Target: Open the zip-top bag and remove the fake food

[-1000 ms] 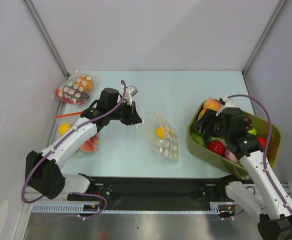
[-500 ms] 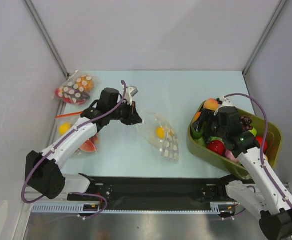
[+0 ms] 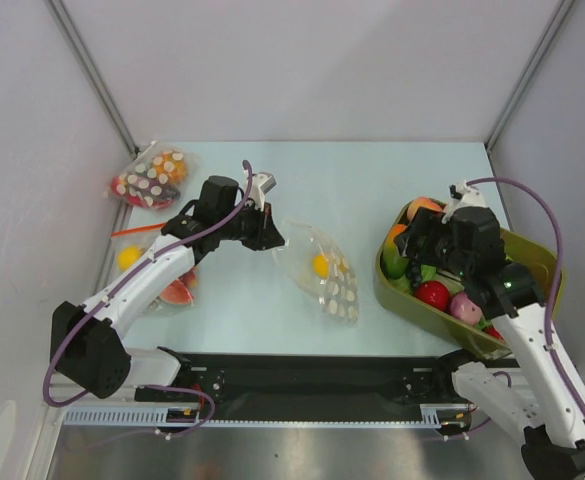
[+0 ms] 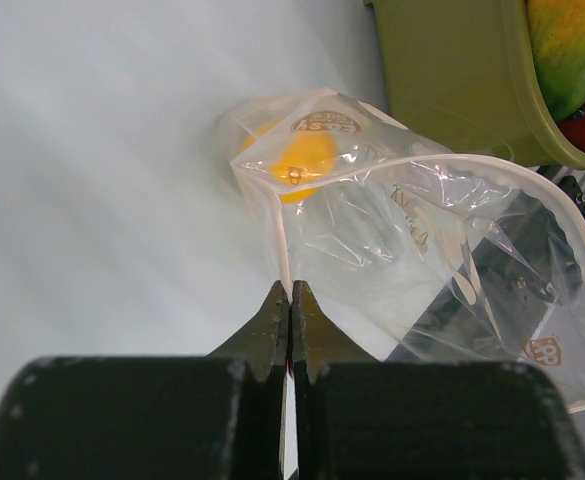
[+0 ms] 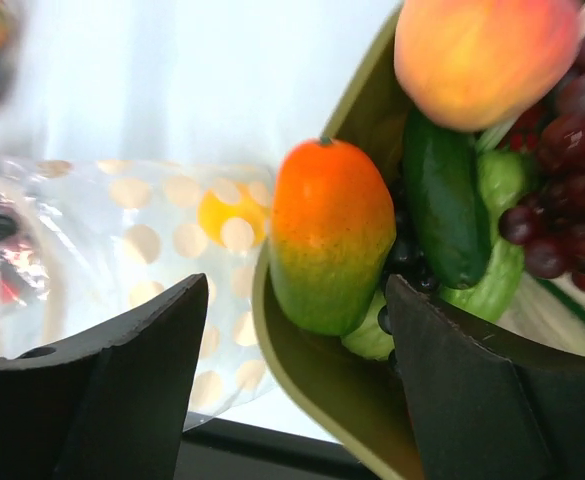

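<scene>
The zip-top bag (image 3: 324,270) lies mid-table, clear with white dots, mouth open, a yellow fruit (image 3: 320,265) inside. My left gripper (image 3: 269,232) is shut on the bag's rim; in the left wrist view the gripper (image 4: 290,296) pinches the white rim strip of the bag (image 4: 422,240), with the yellow fruit (image 4: 302,160) beyond. My right gripper (image 3: 404,255) is open and empty over the green bin's left rim. In the right wrist view the gripper (image 5: 297,290) straddles the rim, near an orange-green fruit (image 5: 332,235), a peach (image 5: 482,60), grapes (image 5: 572,200) and a green piece (image 5: 447,200).
The olive-green bin (image 3: 527,262) at the right holds several fake fruits. A dotted bag with red and orange (image 3: 150,178) lies at the back left, and a clear bag with an orange-red strip (image 3: 167,285) lies under the left arm. Grey walls close the sides.
My right arm has risen a little over the bin, jaws open. The left arm and the bag have not moved.
</scene>
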Robot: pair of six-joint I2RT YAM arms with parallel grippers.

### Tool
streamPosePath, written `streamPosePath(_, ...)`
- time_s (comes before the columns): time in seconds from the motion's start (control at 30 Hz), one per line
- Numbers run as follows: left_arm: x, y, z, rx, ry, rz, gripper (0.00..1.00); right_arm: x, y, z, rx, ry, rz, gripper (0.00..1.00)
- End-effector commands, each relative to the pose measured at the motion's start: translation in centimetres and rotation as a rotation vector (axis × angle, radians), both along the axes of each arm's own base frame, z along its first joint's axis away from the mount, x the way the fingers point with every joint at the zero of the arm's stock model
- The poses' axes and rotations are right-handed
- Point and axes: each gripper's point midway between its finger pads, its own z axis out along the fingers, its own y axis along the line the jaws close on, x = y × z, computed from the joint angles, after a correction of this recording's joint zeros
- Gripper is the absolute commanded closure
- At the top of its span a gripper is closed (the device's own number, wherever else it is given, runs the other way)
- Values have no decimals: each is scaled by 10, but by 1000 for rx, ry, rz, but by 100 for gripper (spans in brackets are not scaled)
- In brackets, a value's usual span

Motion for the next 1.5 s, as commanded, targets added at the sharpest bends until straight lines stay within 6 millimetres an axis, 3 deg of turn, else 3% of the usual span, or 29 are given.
streamPosePath(0.0, 2, 1, 13, -17, -52, -10, 100, -13, -18, 42, -50, -80, -31, 22)
streamPosePath(0.13, 2, 0, 12, -17, -50, -12, 100, -13, -21, 68, -70, -143, -21, 21)
streamPosePath(0.27, 2, 0, 11, -12, -49, -11, 100, 10, 8, 78, -22, -184, 88, 22)
streamPosePath(0.4, 2, 1, 12, -11, -52, -11, 100, 24, 64, 79, 47, -200, 290, 27)
streamPosePath(0.43, 2, 1, 11, -10, -49, -11, 100, 15, 89, 79, 43, -205, 375, 28)
streamPosePath(0.5, 2, 0, 10, -10, -47, -14, 100, 13, 120, 83, 30, -242, 457, 28)
streamPosePath(0.53, 2, 0, 9, -11, -45, -15, 100, 6, 148, 80, 15, -240, 545, 29)
streamPosePath(0.63, 2, 0, 9, -10, -44, -15, 100, -3, 193, 83, 11, -272, 676, 33)
streamPosePath(0.67, 2, 0, 9, -9, -43, -13, 100, -16, 210, 83, -1, -292, 745, 35)
streamPosePath(0.73, 2, 0, 9, -8, -43, -14, 100, -19, 230, 74, -28, -281, 799, 36)
streamPosePath(0.83, 2, 0, 9, -9, -43, -13, 100, -16, 238, 51, -73, -222, 807, 40)
streamPosePath(1.0, 2, 0, 8, -11, -42, -16, 100, -8, 245, -6, -161, -87, 815, 43)
streamPosePath(1.2, 2, -1, 9, -15, -43, -19, 100, 20, 219, -70, -322, 42, 689, 48)
streamPosePath(1.37, -1, -5, 10, -38, -36, -44, 100, 44, 191, -102, -468, 66, 561, 48)
streamPosePath(1.47, -3, -6, 11, -42, -36, -54, 100, 53, 181, -119, -468, 64, 526, 47)
